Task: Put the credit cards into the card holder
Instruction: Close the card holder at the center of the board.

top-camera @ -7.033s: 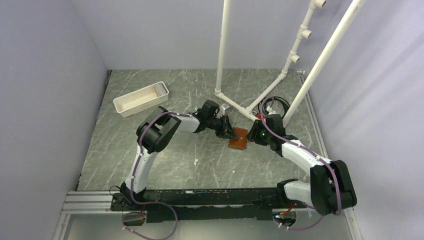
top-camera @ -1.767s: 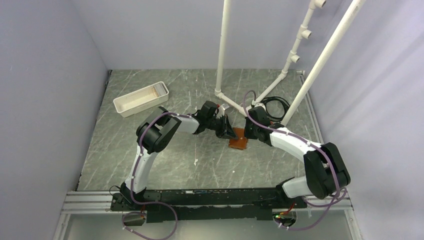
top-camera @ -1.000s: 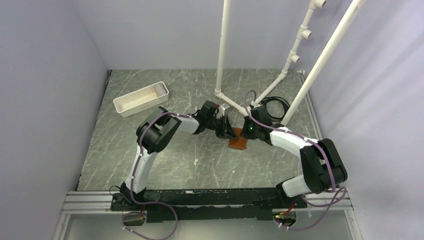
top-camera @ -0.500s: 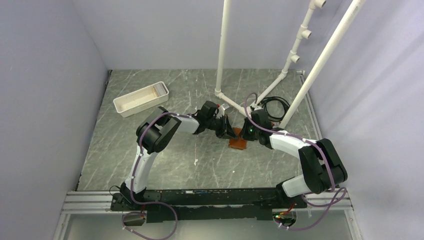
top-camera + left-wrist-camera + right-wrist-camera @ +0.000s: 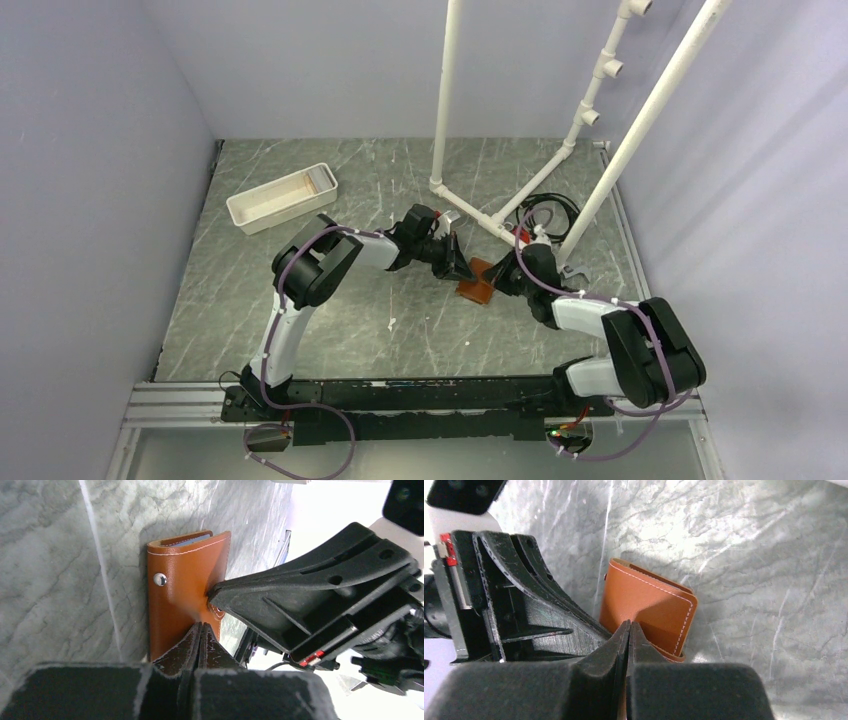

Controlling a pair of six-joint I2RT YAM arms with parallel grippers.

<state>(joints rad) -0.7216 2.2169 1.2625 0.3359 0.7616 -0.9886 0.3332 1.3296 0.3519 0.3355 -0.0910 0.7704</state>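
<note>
Left gripper: fingers pressed together, no gap showing. The tips rest on the brown face of the holder, at its near end in the left wrist view. Whether they pinch any leather, I cannot tell.

Right gripper: fingers pressed together as well. The tips touch the holder at its near edge in the right wrist view. In the left wrist view the same tip presses the holder's long side, just below the middle. No card shows between either pair of fingers.

The two grippers meet nose to nose over the holder, left from the left, right from the right.

Holder: folded shut, on the table near the centre, just in front of the pipe frame. The snap stud faces up.

Counts:
- holder: 1
- card: 1 seen, as a pale blue edge inside the holder's open far end; how many sit inside cannot be told
- snap stud: 1
- grippers: 2, both closed
- white tray: 1, far left, well apart from the holder
- black cable: 1 coil, behind the right arm
</note>
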